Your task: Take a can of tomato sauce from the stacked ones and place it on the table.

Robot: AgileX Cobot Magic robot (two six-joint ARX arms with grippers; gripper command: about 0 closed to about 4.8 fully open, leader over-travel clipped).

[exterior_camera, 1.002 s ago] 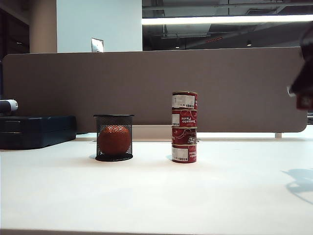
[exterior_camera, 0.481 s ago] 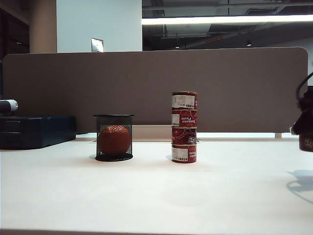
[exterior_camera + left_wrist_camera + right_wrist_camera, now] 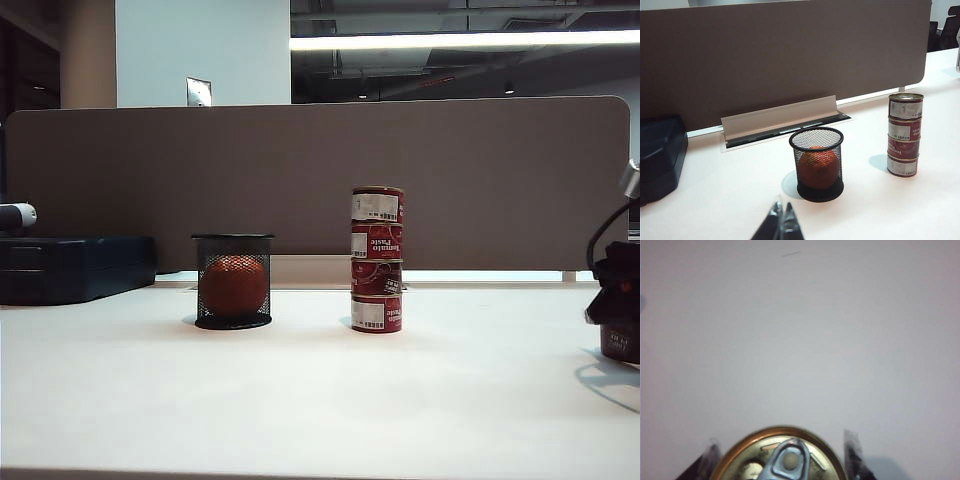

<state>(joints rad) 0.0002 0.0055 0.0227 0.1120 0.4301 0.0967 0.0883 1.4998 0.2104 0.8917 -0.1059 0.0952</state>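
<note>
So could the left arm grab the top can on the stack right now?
Probably yes: the left pincer is shut and far back, but only bare table lies toward the stack; the mesh cup stands aside.

The can of tomato sauce [image 3: 782, 457] sits between the right gripper's [image 3: 782, 460] fingers [image 3: 852, 452], gold lid with silver pull tab facing up; in the exterior view it shows as a dark tin [image 3: 622, 343] at the far right edge, low over the white table [image 3: 320, 400]. The stacked ones [image 3: 377, 259], four dark-red tins with white barcode labels, stand upright in one column right of centre. The left gripper [image 3: 781, 227], fingers together, hovers at the wrist view's lower edge.
</note>
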